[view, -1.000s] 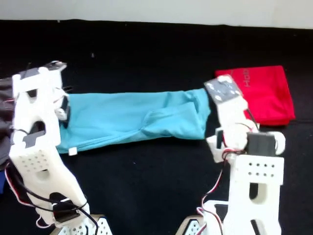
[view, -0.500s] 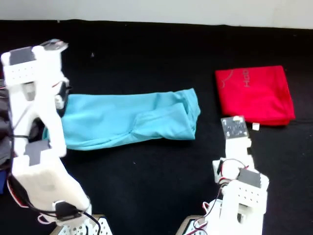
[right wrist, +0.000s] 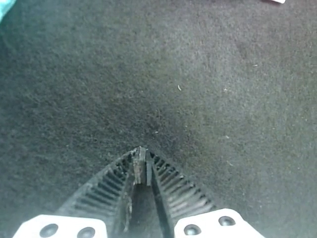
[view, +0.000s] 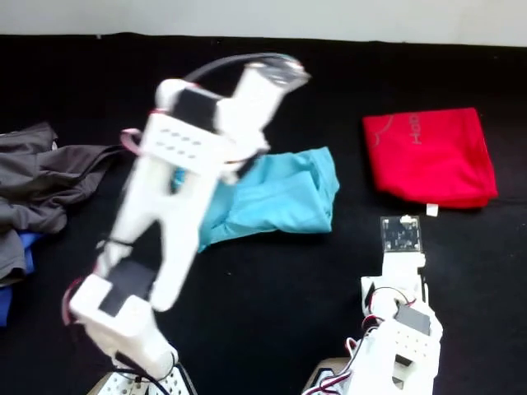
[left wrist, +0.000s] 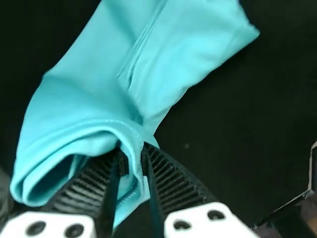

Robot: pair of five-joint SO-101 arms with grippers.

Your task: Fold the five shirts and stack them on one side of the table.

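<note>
The only lettering I can spot is some pale print across the upper part of the red shirt (view: pixel 428 156), which lies folded at the upper right of the high view. A small white tag (view: pixel 430 211) pokes out at its lower edge. The teal shirt (view: pixel 284 193) sits in the middle of the black table (view: pixel 272 329), just left of the red one and apart from it. The left gripper (left wrist: pixel 131 153) has its ribbed fingers (left wrist: pixel 173 176) pinched on a doubled fold of the teal cloth. Half a second ago that shirt lay stretched long across the left half of the table, with the left arm (view: pixel 173 189) standing at the left edge. The arm has since swung over the centre and dragged the shirt's left end along, so the cloth is now bunched short. That has uncovered a heap of grey clothes (view: pixel 49 177) at the left edge, with a bit of blue cloth (view: pixel 8 284) below it. The right arm (view: pixel 403 329) is folded back at the lower right, much as it was half a second ago. The right gripper (right wrist: pixel 141 161) has its fingers pressed together over bare table, holding nothing.
</note>
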